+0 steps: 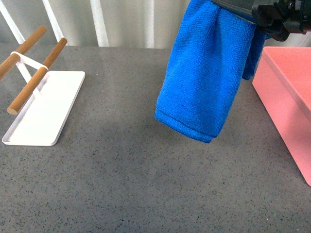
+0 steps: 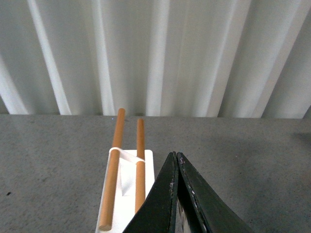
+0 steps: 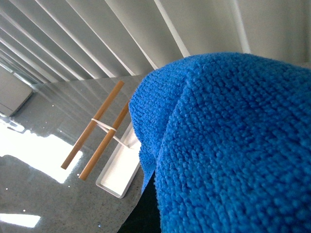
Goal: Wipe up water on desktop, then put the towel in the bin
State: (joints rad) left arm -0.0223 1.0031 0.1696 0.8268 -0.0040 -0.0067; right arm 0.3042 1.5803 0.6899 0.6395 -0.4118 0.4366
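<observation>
Right claw (image 1: 265,14) sitting at top right of front view, clamping bunched top of towel (image 1: 204,77); fingertips lying buried in cloth. Towel dangling clear of tabletop (image 1: 136,184), lower hem hanging above it, just left of bin (image 1: 286,97), not inside. Left claw (image 2: 176,158) pressing jaws together, gripping nothing, facing white tray (image 1: 48,116) with wooden bars (image 1: 39,77). Tray lying on tabletop, well apart from towel.
</observation>
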